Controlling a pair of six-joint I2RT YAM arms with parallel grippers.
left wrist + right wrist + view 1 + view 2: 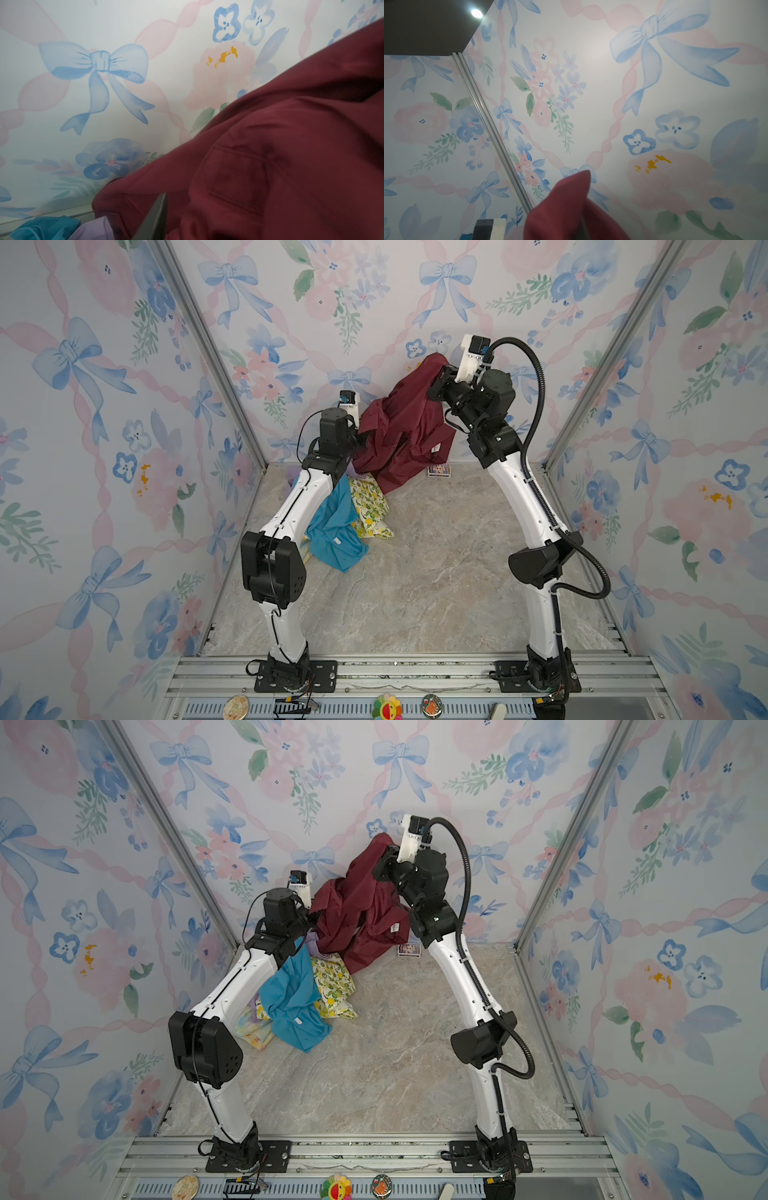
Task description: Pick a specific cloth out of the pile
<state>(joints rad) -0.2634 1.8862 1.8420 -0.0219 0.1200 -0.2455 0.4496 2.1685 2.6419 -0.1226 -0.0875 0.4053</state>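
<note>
The right gripper (441,379) clamps the cloth (399,427) high; the left gripper's state I cannot tell. Best lift higher, then rightward, so the hem clears the pile (336,522).

The cloth (405,423) is plain maroon; the pile (336,526) mixes teal, lilac, lemon-print.

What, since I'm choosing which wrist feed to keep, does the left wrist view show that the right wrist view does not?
Only the left wrist view: the teal-blue cloth and lilac cloth at the frame edge, a stitched pocket on the maroon cloth, which fills much of the frame, and one dark gripper finger. Only the right wrist view: the metal corner post, a ceiling light and just a small peak of the maroon cloth. Both: the maroon cloth against the floral wallpaper.
</note>
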